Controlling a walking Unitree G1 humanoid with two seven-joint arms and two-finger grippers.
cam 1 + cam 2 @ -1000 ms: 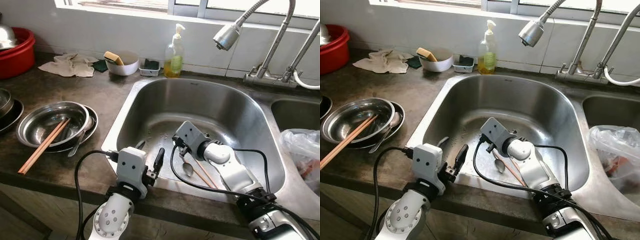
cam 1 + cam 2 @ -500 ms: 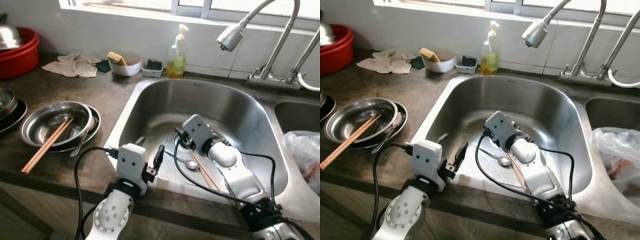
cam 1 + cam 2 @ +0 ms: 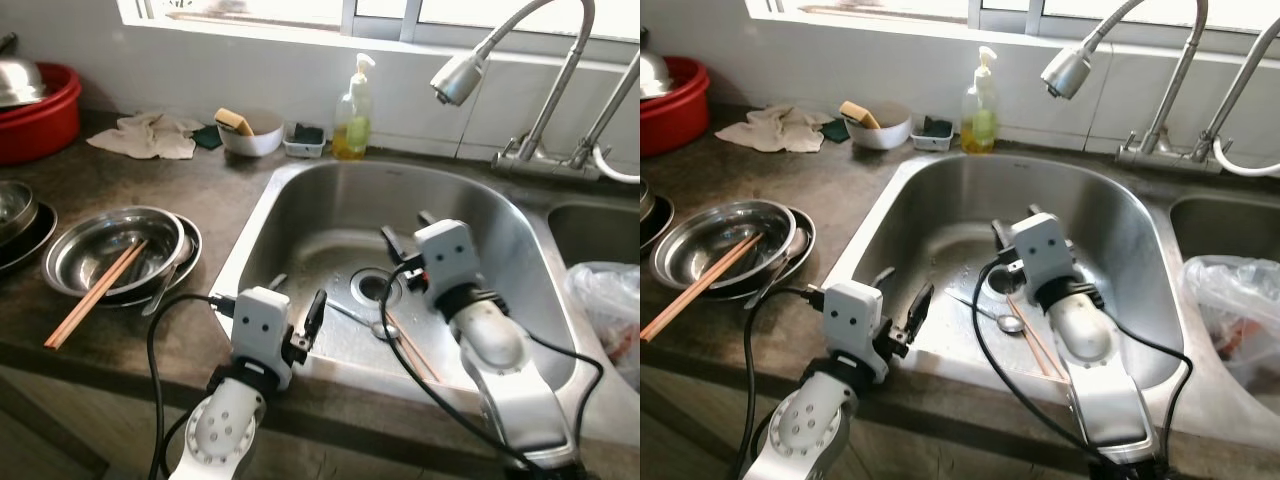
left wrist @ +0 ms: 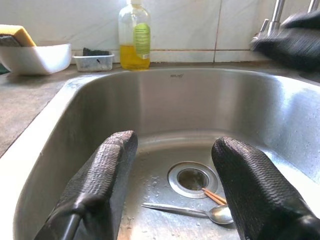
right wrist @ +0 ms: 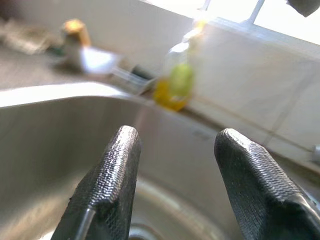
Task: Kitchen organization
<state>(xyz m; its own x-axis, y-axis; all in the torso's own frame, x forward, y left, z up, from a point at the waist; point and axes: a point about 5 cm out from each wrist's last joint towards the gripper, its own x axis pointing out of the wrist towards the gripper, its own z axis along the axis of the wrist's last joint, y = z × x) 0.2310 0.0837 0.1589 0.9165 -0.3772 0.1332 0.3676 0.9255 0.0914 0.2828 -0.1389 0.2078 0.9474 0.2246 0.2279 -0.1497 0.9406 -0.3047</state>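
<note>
Left wrist view: spoon (image 4: 195, 211), chopsticks (image 4: 214, 196) beside sink (image 4: 60, 130) drain (image 4: 192, 179).

The right arm (image 3: 1080, 330) is to the right of the sink's chopsticks (image 3: 1038, 345) (lower ends).

Bright window daylight, soft shadows, sharp head views, blurred right wrist view.
</note>
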